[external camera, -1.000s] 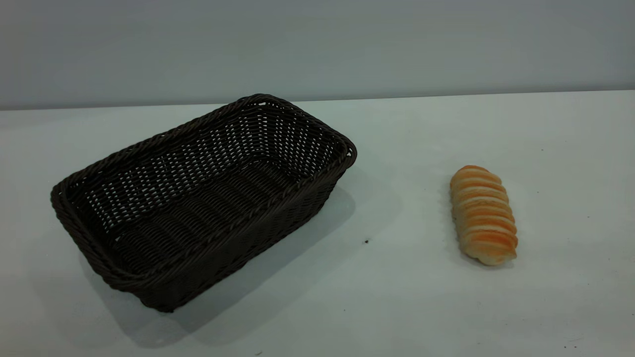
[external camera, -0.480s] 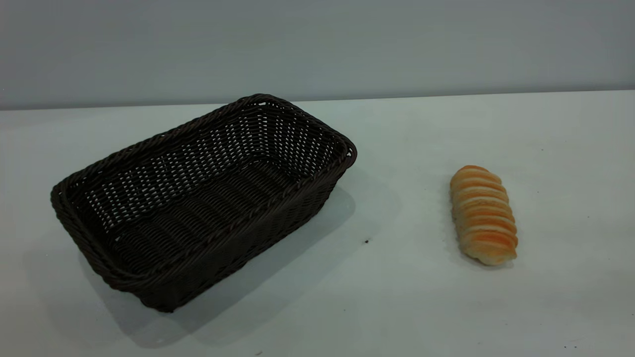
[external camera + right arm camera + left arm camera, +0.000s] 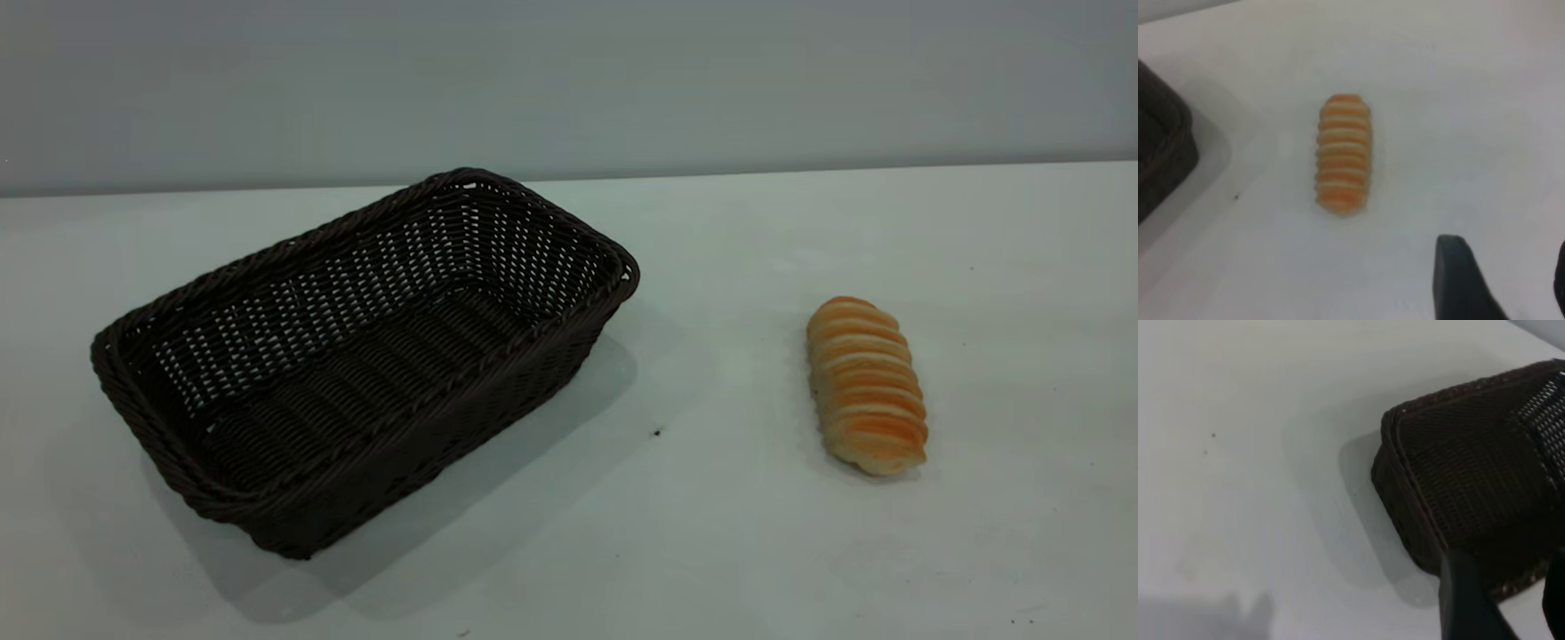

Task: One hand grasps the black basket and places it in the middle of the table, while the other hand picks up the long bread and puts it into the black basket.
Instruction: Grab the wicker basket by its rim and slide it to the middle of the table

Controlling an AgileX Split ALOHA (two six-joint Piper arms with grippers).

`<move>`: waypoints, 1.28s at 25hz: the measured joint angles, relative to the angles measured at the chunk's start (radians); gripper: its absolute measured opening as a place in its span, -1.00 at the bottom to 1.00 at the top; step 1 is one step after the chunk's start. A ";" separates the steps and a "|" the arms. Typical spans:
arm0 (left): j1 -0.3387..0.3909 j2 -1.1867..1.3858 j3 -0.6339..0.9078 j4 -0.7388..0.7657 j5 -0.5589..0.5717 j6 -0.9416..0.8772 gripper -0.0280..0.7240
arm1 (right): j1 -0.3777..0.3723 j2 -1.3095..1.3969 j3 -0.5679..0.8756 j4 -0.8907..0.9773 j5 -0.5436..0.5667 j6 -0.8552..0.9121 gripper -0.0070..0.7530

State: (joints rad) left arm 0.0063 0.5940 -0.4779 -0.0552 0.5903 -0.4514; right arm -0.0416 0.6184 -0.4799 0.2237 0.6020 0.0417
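Observation:
The black basket (image 3: 356,356) stands empty on the left half of the white table (image 3: 711,533), turned at an angle. In the left wrist view my left gripper (image 3: 1508,587) hovers over a corner of the basket (image 3: 1471,487), open, with one finger (image 3: 1465,603) overlapping the basket's side and nothing gripped. The long bread (image 3: 865,384) lies on the right half of the table, apart from the basket. My right gripper (image 3: 1505,250) hangs open above bare table, to one side of the bread (image 3: 1343,155). Neither gripper appears in the exterior view.
A plain grey wall (image 3: 569,80) runs behind the table's far edge. Bare tabletop separates basket and bread, with a small dark speck (image 3: 657,433) between them. A corner of the basket (image 3: 1161,157) shows in the right wrist view.

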 joint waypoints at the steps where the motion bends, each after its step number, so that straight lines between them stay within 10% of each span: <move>1: 0.000 0.046 0.000 0.000 -0.034 -0.013 0.02 | 0.000 0.034 0.000 0.007 -0.027 -0.005 -0.11; 8: 0.000 0.372 0.000 -0.055 -0.185 -0.040 0.07 | 0.000 0.233 0.000 0.068 -0.156 -0.156 -0.11; 18: 0.000 0.655 0.000 -0.161 -0.343 -0.044 0.65 | 0.000 0.404 0.008 0.108 -0.277 -0.250 -0.11; 32: -0.042 0.892 -0.071 -0.237 -0.439 -0.018 0.65 | 0.000 0.467 0.008 0.244 -0.290 -0.399 -0.11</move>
State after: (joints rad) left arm -0.0359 1.4860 -0.5485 -0.2918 0.1508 -0.4697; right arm -0.0416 1.0851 -0.4721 0.4673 0.3117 -0.3571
